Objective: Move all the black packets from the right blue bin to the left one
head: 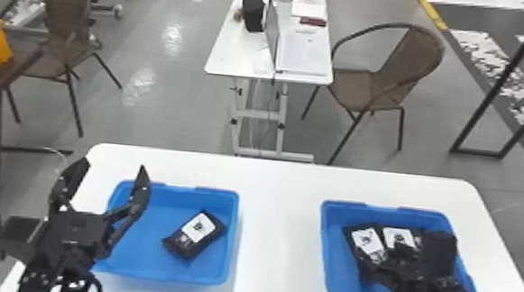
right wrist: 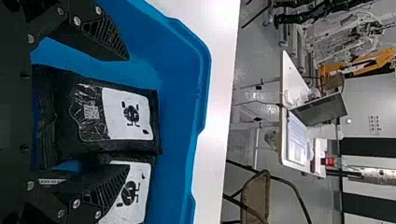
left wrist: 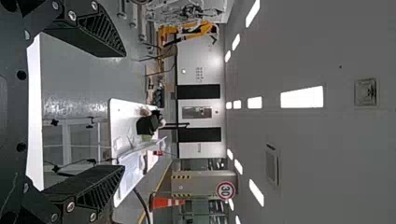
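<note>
With the right jaws parted wide and holding nothing, looks ready to squeeze the glossy black packet with a white label lined up between them, in the blue plastic right bin. Calls for care by the one jaw overlapping a second black, white-labelled packet, to avoid pinching both. Seems to wait with the left jaws spread and empty, by the outer side of the blue plastic left bin, inward of them holding a single black pouch, already delivered.
</note>
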You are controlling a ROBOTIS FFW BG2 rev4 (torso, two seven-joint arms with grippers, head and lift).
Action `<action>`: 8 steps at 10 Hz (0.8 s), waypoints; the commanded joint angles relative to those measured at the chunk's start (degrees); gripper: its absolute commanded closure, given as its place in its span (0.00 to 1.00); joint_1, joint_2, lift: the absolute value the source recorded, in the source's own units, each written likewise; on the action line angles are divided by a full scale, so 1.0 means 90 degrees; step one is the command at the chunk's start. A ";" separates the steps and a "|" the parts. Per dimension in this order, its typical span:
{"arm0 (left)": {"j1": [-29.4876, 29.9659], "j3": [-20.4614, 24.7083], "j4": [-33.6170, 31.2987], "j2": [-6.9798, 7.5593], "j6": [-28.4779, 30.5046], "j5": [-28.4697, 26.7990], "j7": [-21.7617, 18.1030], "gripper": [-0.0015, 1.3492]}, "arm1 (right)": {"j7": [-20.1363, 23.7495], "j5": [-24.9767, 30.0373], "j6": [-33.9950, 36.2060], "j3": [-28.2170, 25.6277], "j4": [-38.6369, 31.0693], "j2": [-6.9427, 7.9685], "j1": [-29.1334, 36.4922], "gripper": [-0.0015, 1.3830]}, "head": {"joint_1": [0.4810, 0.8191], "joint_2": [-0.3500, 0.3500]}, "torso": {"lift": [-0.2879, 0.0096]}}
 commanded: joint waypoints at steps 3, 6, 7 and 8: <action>0.0020 0.0023 0.0084 -0.0017 0.0002 0.0146 -0.0001 0.14 | -0.0141 0.0275 0.0151 0.0012 0.0300 0.0002 -0.0143 0.17 | 0.63 0.54 | 0.97; 0.0030 0.0023 0.0153 -0.0017 -0.0037 0.0205 -0.0001 0.14 | -0.0307 0.0207 0.0522 0.0012 0.0222 -0.0008 -0.0103 0.72 | 0.63 0.53 | 0.97; 0.0030 0.0013 0.0162 -0.0017 -0.0046 0.0215 0.0008 0.14 | -0.0405 0.0090 0.0532 0.0012 0.0134 0.0011 -0.0064 0.84 | 0.63 0.53 | 0.97; 0.0020 0.0013 0.0192 -0.0017 -0.0076 0.0215 0.0008 0.14 | -0.0600 0.0022 0.0532 0.0012 -0.0140 0.0090 0.0053 0.86 | 0.63 0.53 | 0.97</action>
